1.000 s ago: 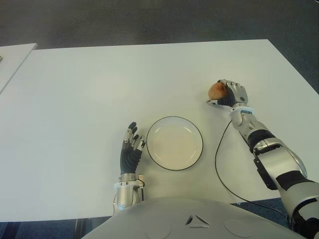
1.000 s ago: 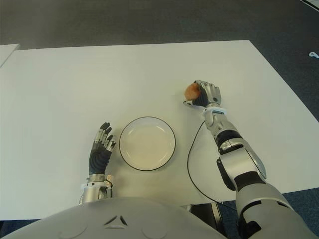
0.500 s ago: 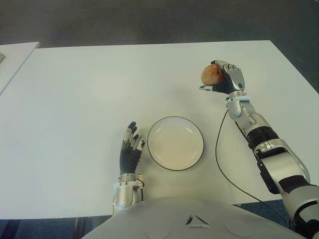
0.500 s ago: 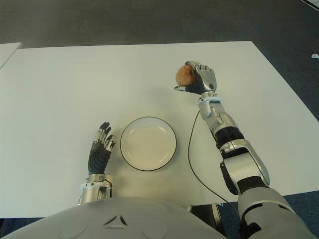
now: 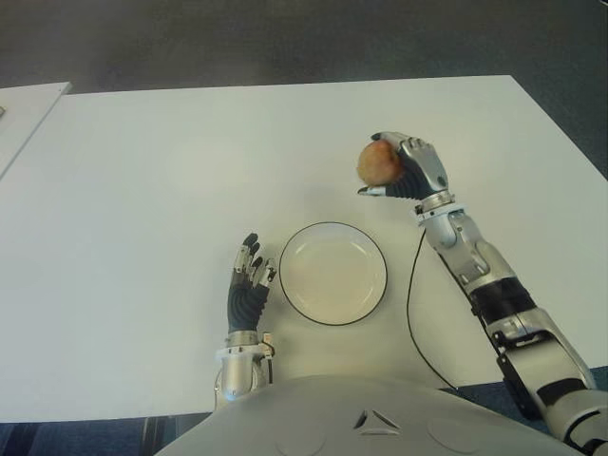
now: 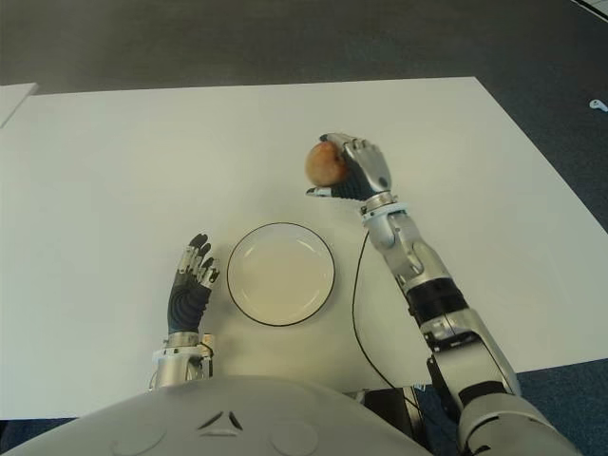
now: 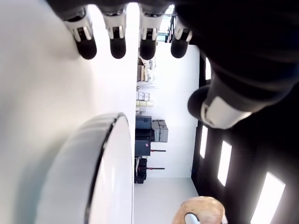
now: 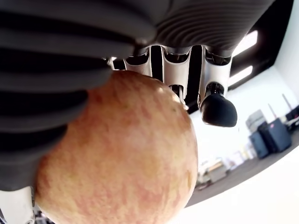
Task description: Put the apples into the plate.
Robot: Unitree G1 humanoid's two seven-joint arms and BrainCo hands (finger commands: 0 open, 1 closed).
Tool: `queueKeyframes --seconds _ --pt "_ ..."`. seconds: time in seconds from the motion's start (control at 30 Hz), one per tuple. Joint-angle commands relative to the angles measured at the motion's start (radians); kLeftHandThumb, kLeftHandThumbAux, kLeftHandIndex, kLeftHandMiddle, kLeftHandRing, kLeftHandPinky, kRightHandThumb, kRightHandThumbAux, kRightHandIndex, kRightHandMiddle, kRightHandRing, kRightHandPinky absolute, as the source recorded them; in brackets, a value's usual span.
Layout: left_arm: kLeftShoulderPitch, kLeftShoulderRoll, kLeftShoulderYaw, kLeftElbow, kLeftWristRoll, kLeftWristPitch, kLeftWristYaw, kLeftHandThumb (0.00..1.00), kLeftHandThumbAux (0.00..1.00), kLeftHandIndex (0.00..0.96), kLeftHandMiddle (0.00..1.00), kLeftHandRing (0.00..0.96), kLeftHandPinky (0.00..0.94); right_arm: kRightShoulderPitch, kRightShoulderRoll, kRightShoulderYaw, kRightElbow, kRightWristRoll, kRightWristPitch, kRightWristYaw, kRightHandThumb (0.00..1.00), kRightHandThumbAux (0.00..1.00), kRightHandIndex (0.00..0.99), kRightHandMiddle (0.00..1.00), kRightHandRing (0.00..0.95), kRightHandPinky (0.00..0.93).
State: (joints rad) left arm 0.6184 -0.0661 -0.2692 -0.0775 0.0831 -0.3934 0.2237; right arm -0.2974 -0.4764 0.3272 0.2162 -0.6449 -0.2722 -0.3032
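A reddish-yellow apple point(image 5: 378, 162) is held in the air by my right hand point(image 5: 404, 169), which is shut on it above the table, up and to the right of the plate. The right wrist view shows the apple point(image 8: 121, 154) filling the palm with fingers point(image 8: 177, 70) curled round it. The white plate point(image 5: 333, 273) with a dark rim sits empty near the table's front edge. My left hand point(image 5: 249, 285) shows just left of the plate, fingers straight and holding nothing; its wrist view has the plate's rim point(image 7: 100, 168) close by.
A black cable point(image 5: 412, 313) runs from my right forearm down across the white table point(image 5: 171, 180) to its front edge. A second white surface point(image 5: 24, 114) shows at the far left. Dark floor lies beyond the table's far edge.
My right hand has lifted the apple off the table and carried it left, toward the plate. The left hand and the plate have not moved.
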Motion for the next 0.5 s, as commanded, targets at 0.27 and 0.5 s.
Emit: queueKeyframes --seconds 0.27,0.5 --pt "0.01 -0.065 -0.047 0.019 -0.008 -0.022 0.007 0.155 0.59 0.024 0.071 0.04 0.036 0.173 -0.021 0.07 -0.264 -0.074 -0.04 0.193 0.29 0.821 0.784 0.848 0.829 0.807" --pt "0.005 -0.057 -0.05 0.025 -0.021 -0.031 -0.009 0.156 0.606 0.017 0.066 0.04 0.037 0.203 -0.036 0.102 -0.28 -0.136 -0.116 0.204 0.286 0.837 0.794 0.866 0.848 0.84"
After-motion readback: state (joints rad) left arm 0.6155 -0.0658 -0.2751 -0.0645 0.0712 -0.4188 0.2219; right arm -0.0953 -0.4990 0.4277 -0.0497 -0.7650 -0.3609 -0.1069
